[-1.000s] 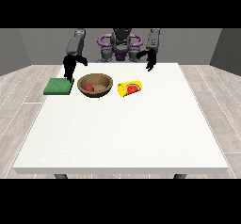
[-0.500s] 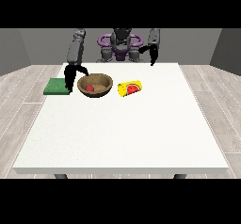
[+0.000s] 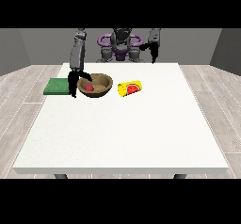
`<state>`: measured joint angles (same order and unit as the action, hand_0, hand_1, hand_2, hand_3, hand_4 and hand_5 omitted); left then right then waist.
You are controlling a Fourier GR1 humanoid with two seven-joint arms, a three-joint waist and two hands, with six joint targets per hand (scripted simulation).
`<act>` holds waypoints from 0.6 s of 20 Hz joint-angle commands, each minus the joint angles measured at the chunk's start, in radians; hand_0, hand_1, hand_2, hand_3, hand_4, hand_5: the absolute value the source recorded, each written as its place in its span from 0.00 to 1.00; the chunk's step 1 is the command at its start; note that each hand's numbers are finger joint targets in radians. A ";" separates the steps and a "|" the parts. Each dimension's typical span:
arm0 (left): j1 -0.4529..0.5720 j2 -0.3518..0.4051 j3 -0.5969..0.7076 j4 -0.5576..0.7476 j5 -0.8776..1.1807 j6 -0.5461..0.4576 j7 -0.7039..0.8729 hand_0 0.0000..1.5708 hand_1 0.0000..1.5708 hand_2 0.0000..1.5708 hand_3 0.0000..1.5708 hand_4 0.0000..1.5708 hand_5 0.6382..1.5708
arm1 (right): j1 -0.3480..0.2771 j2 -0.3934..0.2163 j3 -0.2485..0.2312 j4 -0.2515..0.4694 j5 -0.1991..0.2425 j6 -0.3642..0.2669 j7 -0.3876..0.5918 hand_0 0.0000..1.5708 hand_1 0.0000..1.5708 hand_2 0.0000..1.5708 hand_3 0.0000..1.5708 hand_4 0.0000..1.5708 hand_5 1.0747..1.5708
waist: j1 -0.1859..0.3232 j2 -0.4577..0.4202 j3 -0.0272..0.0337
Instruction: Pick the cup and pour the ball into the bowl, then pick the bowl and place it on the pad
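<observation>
Worktop (image 3: 122, 133) space is lying mostly bare toward the near edge, while the task's things are sitting in a row close to the far edge, nearer the far left corner as seen from the front. A brown bowl (image 3: 96, 85) is standing upright there, and a small red ball (image 3: 88, 87) is resting inside it, toward its left side. Just beside the bowl, on its right, a yellow cup (image 3: 130, 88) is lying on its side, with a reddish print facing the near edge. On the other side of the bowl a flat green pad (image 3: 58, 86) is lying at the worktop's left edge, apart from the bowl. The hand at the view's left (image 3: 74, 81) is hanging down from its grey arm between the pad and the bowl; its fingers (image 3: 86, 76) are reaching over the bowl's left rim while another part of the hand is pointing down outside the rim, so the hand is looking to be closing on the rim, though contact is too small to confirm. The hand at the view's right (image 3: 151, 52) is hanging above the far edge, well apart from the cup, and I cannot tell how its fingers are set.
</observation>
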<state>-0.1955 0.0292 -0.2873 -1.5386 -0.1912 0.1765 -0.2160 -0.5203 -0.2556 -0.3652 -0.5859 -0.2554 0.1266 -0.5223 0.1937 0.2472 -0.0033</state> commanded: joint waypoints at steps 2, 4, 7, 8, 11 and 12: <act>0.005 0.025 0.048 -0.004 0.026 -0.044 -0.024 0.00 0.00 0.00 0.00 0.61 0.84 | -0.042 0.042 0.010 0.064 0.009 -0.052 -0.052 0.00 0.00 0.00 0.00 0.26 1.00 | -0.010 0.011 0.0038; -0.035 -0.017 0.009 -0.054 -0.031 0.011 0.043 0.00 0.00 0.00 0.00 0.60 0.84 | -0.055 0.028 -0.024 0.096 -0.026 -0.006 -0.073 0.00 0.00 0.00 0.00 0.31 0.99 | -0.013 0.060 0.0046; -0.038 0.000 0.031 -0.049 -0.004 -0.013 0.035 0.00 0.00 0.00 0.00 0.60 0.84 | -0.064 0.068 -0.055 0.118 -0.081 -0.030 0.037 0.21 0.21 0.00 0.00 0.42 0.87 | -0.003 0.048 0.0045; 0.002 0.003 0.003 -0.075 -0.009 -0.023 0.027 0.00 0.00 0.00 0.00 0.60 0.84 | -0.035 0.068 -0.083 0.137 -0.099 -0.056 0.032 0.62 0.62 0.36 0.00 0.41 0.90 | 0.020 0.052 0.0049; -0.026 0.010 0.007 -0.110 -0.019 -0.022 0.013 0.00 0.00 0.00 0.00 0.61 0.83 | -0.007 0.025 -0.090 0.141 -0.084 -0.089 0.014 1.00 1.00 1.00 0.85 0.59 0.76 | 0.027 0.097 0.0049; -0.012 0.040 0.037 -0.115 0.019 -0.056 0.018 0.00 0.00 0.00 0.00 0.61 0.83 | 0.008 0.029 -0.107 0.130 -0.104 -0.077 -0.008 1.00 1.00 1.00 0.93 0.61 0.81 | 0.037 0.107 0.0047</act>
<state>-0.2034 0.0468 -0.2690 -1.6190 -0.1933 0.1459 -0.2078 -0.5353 -0.2241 -0.4418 -0.5462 -0.3373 0.0788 -0.6008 0.2095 0.2841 -0.0377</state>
